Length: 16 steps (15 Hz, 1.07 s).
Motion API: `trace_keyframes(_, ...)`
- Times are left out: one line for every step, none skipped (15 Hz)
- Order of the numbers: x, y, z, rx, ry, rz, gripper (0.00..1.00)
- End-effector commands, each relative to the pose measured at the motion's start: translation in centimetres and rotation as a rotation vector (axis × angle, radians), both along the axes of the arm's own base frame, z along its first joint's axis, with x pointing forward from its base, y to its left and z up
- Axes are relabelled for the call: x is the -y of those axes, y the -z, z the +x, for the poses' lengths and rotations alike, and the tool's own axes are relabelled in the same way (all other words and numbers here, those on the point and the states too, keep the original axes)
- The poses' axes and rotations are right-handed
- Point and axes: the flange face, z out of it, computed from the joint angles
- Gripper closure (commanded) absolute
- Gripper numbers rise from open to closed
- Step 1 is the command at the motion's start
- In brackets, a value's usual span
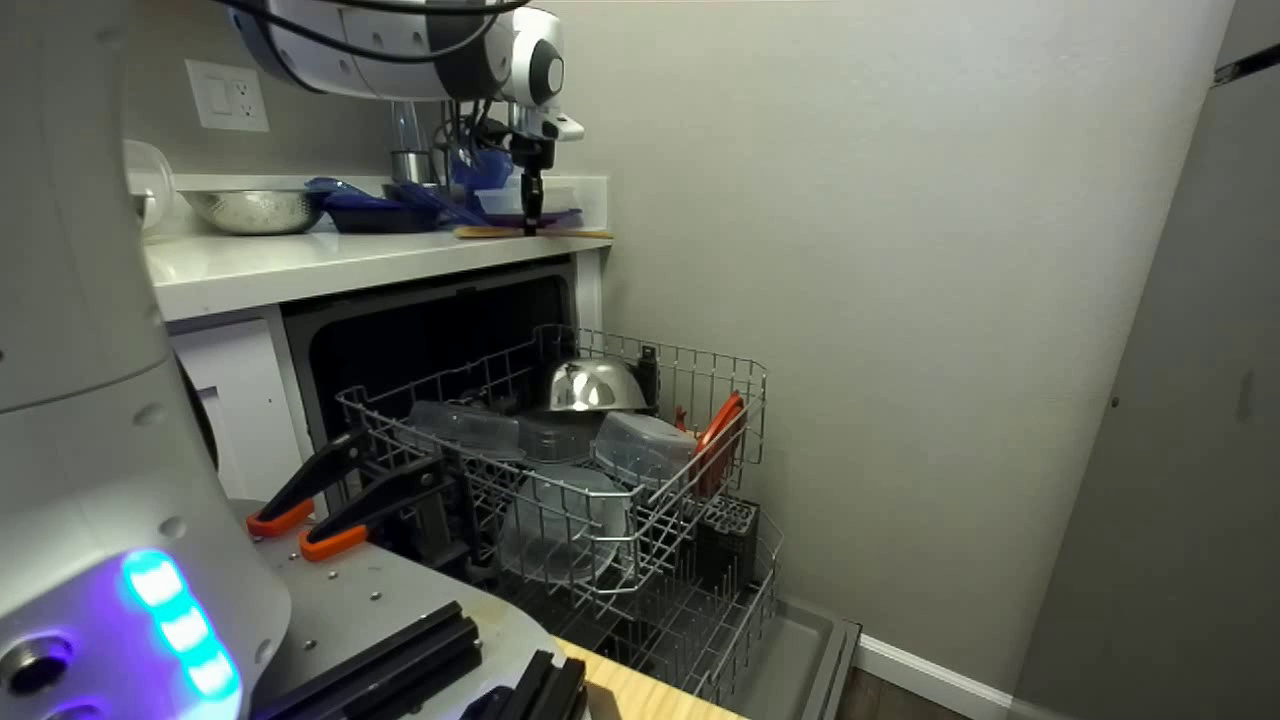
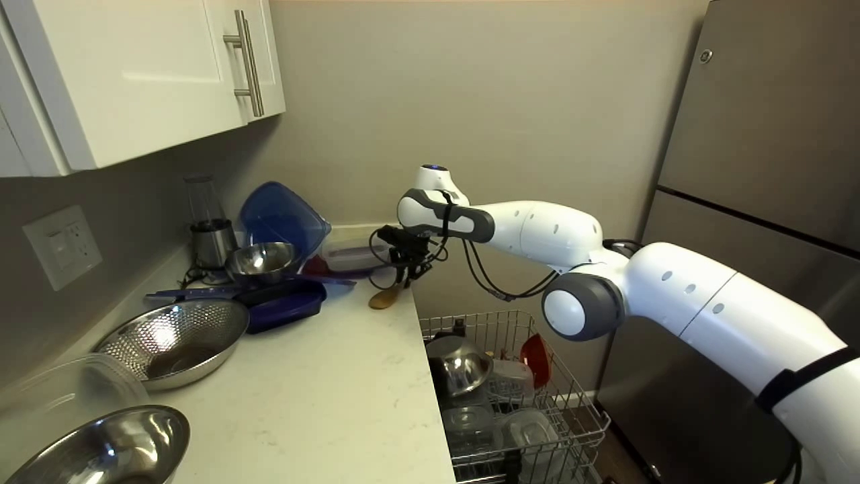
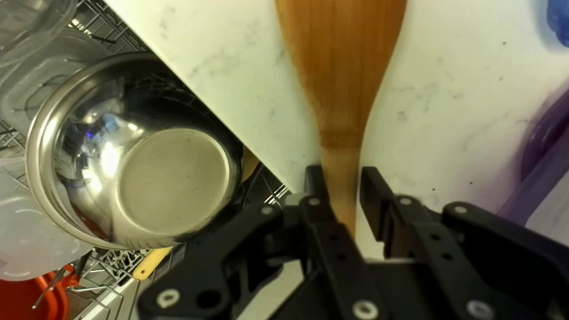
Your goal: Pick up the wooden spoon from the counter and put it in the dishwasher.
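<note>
Tan wooden spoon [image 3: 344, 66]: on the white, grey-veined counter [image 2: 322, 403], close to its edge, handle running between the jaws of the black two-fingered gripper [image 3: 341, 175].
Gripper: pointing down, jaws narrowly apart, a finger close on either side of the handle; whether they press on it cannot be told.
White robot arm [image 2: 557, 228], grey at the joints: stretched toward the far end of the counter.
Far end: clear plastic container [image 2: 353, 257] near the gripper, translucent blue plastic piece [image 2: 282, 215] propped upright at the back.
Along the counter: steel-based blender [image 2: 213, 243], small steel bowl [image 2: 262, 259], shallow dark-blue plastic tray [image 2: 289, 310], perforated steel colander [image 2: 178, 336].
Dark-interior dishwasher [image 1: 430, 330]: below the counter, door down, grey wire upper rack [image 1: 690, 352] standing out of it.
Upper rack: upturned steel bowl [image 1: 597, 386], clear plastic containers [image 1: 645, 447], red-orange plastic piece [image 1: 722, 425] leaning at the side; a black slotted basket [image 1: 728, 548] sits lower down.
Past the rack: tall grey refrigerator [image 2: 752, 181].
Overhead: white cabinet [image 2: 161, 74] with a steel handle.
By the arm's base: black clamps [image 1: 390, 495] with orange ends.
</note>
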Motion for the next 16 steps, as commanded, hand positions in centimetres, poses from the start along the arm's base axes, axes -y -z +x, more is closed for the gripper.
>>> trace_keyframes(-1.5,-0.9,-0.3,0.037,-0.031,0.027,0.93)
trace_keyframes(-2.3,-1.6,-0.7,0.05,-0.062,0.01,0.93)
trace_keyframes(-2.9,-2.0,-1.0,0.054,-0.084,0.004,0.93)
trace_keyframes(-3.9,-2.5,-1.6,0.058,-0.119,-0.008,0.93)
trace_keyframes(-4.5,-2.9,-1.9,0.062,-0.143,-0.01,0.93)
trace_keyframes(-5.4,-3.3,-2.4,0.067,-0.176,-0.016,0.93)
trace_keyframes(-6.0,-3.7,-2.8,0.07,-0.2,-0.016,0.93)
trace_keyframes(-6.7,-4.0,-3.2,0.072,-0.226,-0.023,0.93)
trace_keyframes(-7.0,-4.4,-3.4,0.076,-0.239,-0.023,0.8)
trace_keyframes(-7.3,-4.6,-3.6,0.078,-0.252,-0.028,0.5)
trace_keyframes(-7.4,-4.9,-3.7,0.08,-0.255,-0.032,0.53)
trace_keyframes(-7.5,-5.2,-3.9,0.08,-0.259,-0.05,0.52)
trace_keyframes(-7.6,-5.6,-4.0,0.086,-0.269,-0.056,0.48)
trace_keyframes(-7.6,-5.9,-4.1,0.087,-0.272,-0.077,0.42)
trace_keyframes(-7.7,-6.4,-4.2,0.092,-0.283,-0.087,0.35)
trace_keyframes(-7.7,-6.7,-4.4,0.088,-0.296,-0.106,0.3)
